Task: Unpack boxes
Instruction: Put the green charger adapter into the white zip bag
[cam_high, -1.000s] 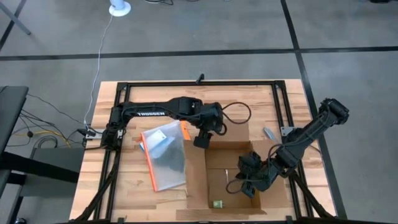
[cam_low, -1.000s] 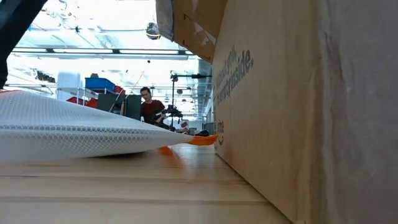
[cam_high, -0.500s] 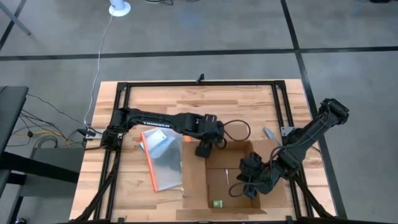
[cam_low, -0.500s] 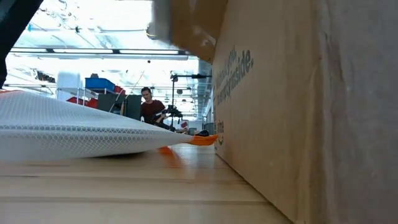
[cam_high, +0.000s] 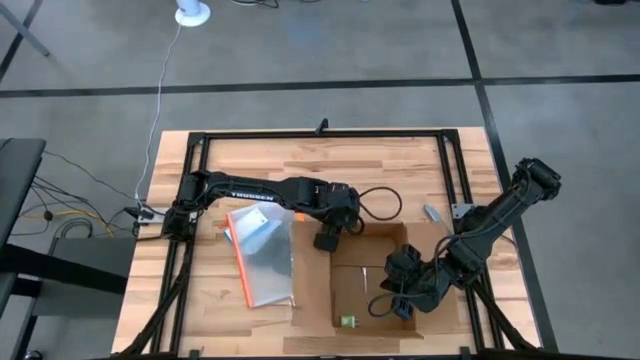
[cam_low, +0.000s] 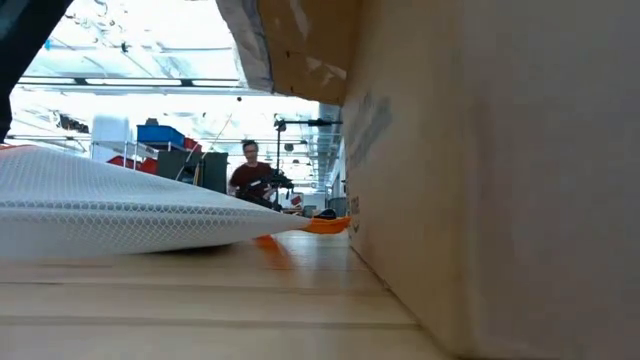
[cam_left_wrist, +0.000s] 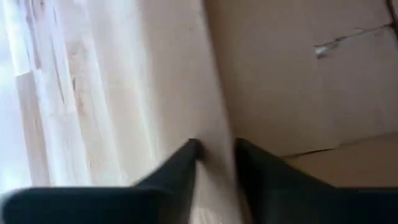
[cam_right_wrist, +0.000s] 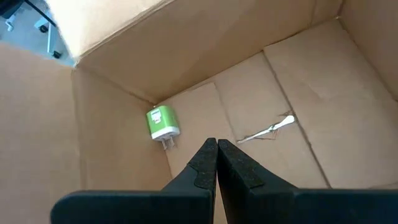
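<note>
One brown corrugated cardboard box (cam_high: 350, 285) is seen from above, open-topped, on the near-right part of the wooden slatted table (cam_high: 260, 160), its flaps spread outward. Only the right wrist view shows the contents clearly: one small green-and-white plug adapter (cam_right_wrist: 162, 124) lying in a corner of the box floor, and one thin pale stick-like scrap (cam_right_wrist: 268, 130) near the floor's centre seam. In the high view the adapter is reduced to a small green speck (cam_high: 348, 322) by the near wall.

The low view shows only the box's outer side wall (cam_low: 470, 180), blurred, with one white mesh-textured pouch (cam_low: 130, 210) with an orange edge lying beside it; a person is noted in the room beyond.

From above, that pouch (cam_high: 262, 255) is found flat on the table, touching the box's left flap.

The left gripper (cam_high: 326, 240) is placed at the box's far-left flap; in its wrist view the fingers (cam_left_wrist: 180, 165) are slightly parted with the cardboard edge between them. The right gripper (cam_high: 385, 300) is lowered inside the box, fingers (cam_right_wrist: 205, 163) pressed together, holding nothing.
</note>
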